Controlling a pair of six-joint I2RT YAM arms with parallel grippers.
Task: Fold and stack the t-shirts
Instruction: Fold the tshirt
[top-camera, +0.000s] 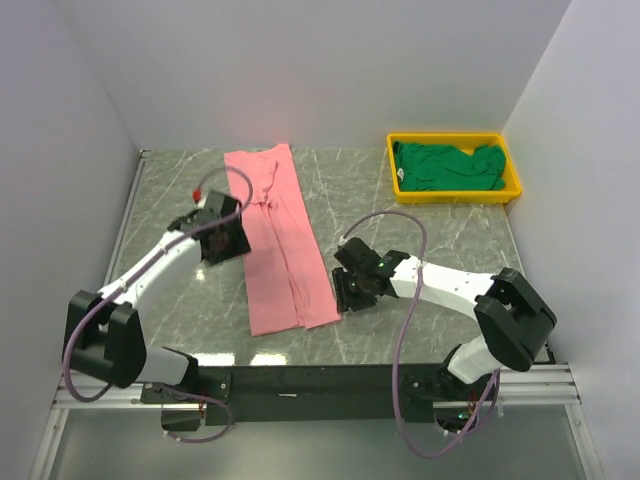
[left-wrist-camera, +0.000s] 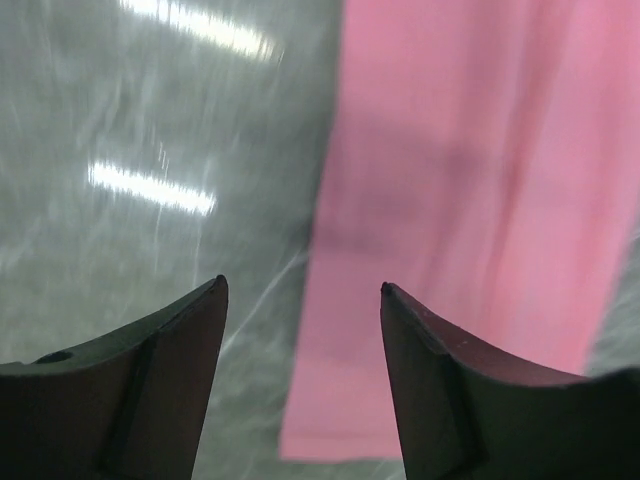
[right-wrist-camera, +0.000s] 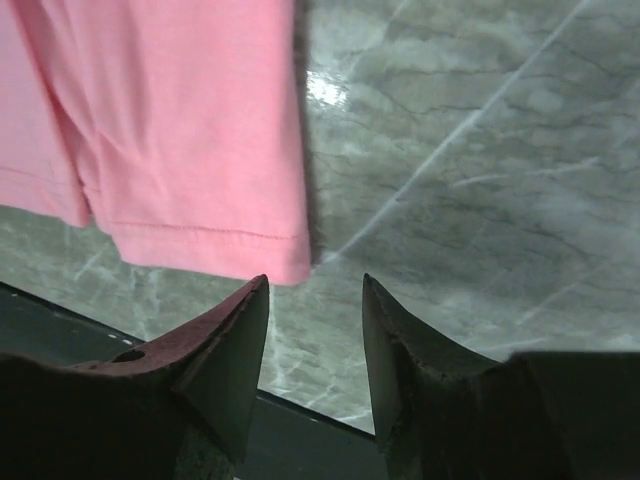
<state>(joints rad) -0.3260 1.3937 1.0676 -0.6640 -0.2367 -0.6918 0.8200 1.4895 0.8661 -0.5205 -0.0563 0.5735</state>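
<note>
- The pink shirt (top-camera: 280, 240) lies flat on the table (top-camera: 460, 235), folded into a long narrow strip.
- The strip starts close to the far edge, left of the middle, and slants slightly rightward toward the near edge.
- Its near end stops short of the near edge. There it shows two side-by-side flaps with a stitched hem (right-wrist-camera: 190, 232).
- Creases gather about a third of the way down from the far end.
- The green shirt (top-camera: 445, 168) is bunched up inside a yellow tray (top-camera: 455, 137), well apart from the pink one.
- The tray sits in the far right corner of the table.
- The left gripper (top-camera: 232, 238) is at the strip's left edge, about midway along its length.
- In its wrist view the left gripper (left-wrist-camera: 303, 290) has its fingers (left-wrist-camera: 180, 340) spread wide with nothing between them. One tip is over bare marble and the other over the pink shirt (left-wrist-camera: 470, 200).
- The right gripper (top-camera: 348, 292) is just beside the strip's near right corner.
- In its wrist view the right gripper (right-wrist-camera: 315, 280) has its fingers (right-wrist-camera: 230, 330) apart and holding nothing. The hem corner of the pink shirt (right-wrist-camera: 180, 120) is just ahead of one tip.
- I cannot tell whether either gripper touches the cloth or the table.
</note>
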